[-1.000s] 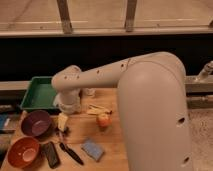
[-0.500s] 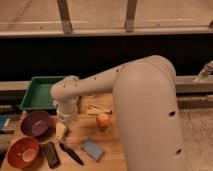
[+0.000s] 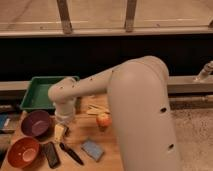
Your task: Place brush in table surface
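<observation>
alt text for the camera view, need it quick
A white robot arm reaches over the table surface, its gripper low beside a purple bowl. The brush lies flat on the wood nearby, between a black block and a blue sponge.

Bathing everything in dim, warm, orange-tinted light. Brightening the pale arm (image 3: 135, 95) from above, darkening its underside. Shadowing the pincer (image 3: 61, 131), hanging low over the worktop (image 3: 84, 131) just beside the purple bowl (image 3: 35, 123). Leaving the back wall (image 3: 150, 57) nearly black.
</observation>
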Motion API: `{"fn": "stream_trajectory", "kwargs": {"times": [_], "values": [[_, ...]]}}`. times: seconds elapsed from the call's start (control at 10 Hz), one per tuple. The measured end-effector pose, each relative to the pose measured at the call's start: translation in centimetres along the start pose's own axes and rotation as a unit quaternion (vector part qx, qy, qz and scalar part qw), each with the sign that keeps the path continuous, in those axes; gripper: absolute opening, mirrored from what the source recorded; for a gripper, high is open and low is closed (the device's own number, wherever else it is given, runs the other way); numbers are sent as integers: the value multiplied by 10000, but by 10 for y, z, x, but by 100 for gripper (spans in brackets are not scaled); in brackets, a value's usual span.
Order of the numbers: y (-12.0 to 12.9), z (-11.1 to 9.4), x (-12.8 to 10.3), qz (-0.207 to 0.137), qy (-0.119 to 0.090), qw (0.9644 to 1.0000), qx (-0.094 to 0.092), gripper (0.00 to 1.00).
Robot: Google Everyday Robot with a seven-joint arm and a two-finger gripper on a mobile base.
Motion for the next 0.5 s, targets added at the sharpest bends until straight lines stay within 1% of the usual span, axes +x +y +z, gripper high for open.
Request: {"fn": "stream_trajectory", "kwargs": {"times": [0.1, 0.3, 0.5], "values": [[4, 11, 0, -1, 86, 10000, -35, 76], [8, 19, 1, -4, 182, 9998, -69, 76], [4, 29, 11, 151, 127, 9998, -103, 76]]}}
